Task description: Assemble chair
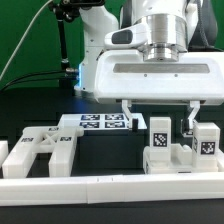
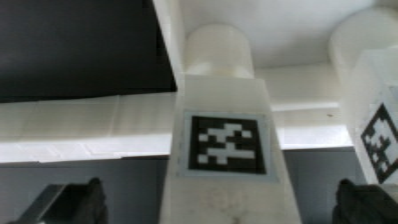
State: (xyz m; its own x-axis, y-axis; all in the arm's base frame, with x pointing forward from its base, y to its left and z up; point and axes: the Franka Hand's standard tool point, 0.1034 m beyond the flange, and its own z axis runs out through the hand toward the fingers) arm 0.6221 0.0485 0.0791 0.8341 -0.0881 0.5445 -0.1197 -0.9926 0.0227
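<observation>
A white square chair leg (image 1: 158,131) with a black-and-white tag stands upright at the exterior view's right. In the wrist view the leg (image 2: 222,140) fills the middle. My gripper (image 1: 157,118) hangs over it, open, with a finger on either side. In the wrist view the gripper (image 2: 217,206) shows its dark fingertips (image 2: 71,205) well apart from the leg's sides, not touching. A second tagged white part (image 1: 206,141) stands just to the right and shows at the wrist view's edge (image 2: 379,135). A white frame-like chair part (image 1: 40,152) lies at the exterior view's left.
The marker board (image 1: 100,122) lies flat behind the parts, left of the gripper. The low white rim wall (image 1: 110,186) runs along the front and appears behind the leg in the wrist view (image 2: 89,120). A lower white block (image 1: 165,160) sits at the leg's base.
</observation>
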